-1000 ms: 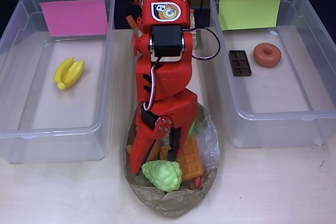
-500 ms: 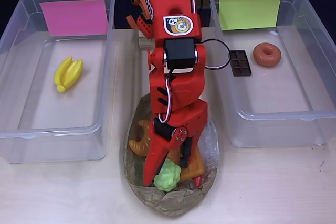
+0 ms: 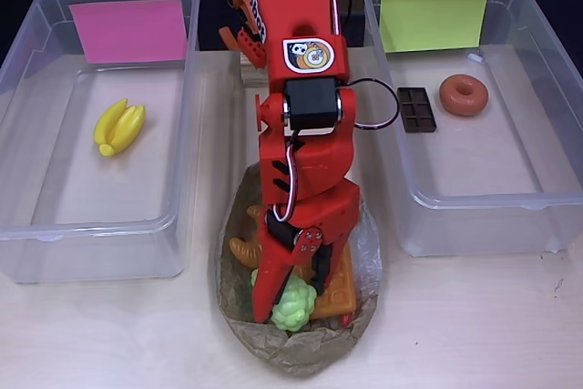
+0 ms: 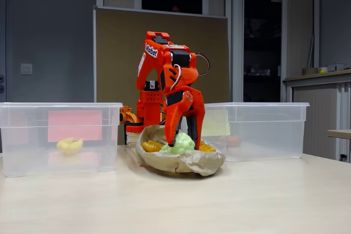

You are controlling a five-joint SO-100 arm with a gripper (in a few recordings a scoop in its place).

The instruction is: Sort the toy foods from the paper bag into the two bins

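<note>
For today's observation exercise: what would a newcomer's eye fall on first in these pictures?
The bright orange-red arm, reaching down the middle with its gripper around the pale green grapes in the paper bag. Next, the two bins: yellow bananas under the pink label on the overhead view's left, donut and chocolate bar on its right.

bag (image 3: 301,348): crumpled matt paper | bins (image 3: 55,225): clear glossy plastic

Overhead view: paper bag (image 3: 296,343) at lower centre, flanked by the pink-label bin (image 3: 55,216) at left and the yellow-green-label bin (image 3: 547,198) at right; narrow bare table (image 3: 109,334) strips between. Arm (image 3: 305,134) fills the centre gap. Bin walls stand taller than the bag in the fixed view. Lower corners lie open.
</note>
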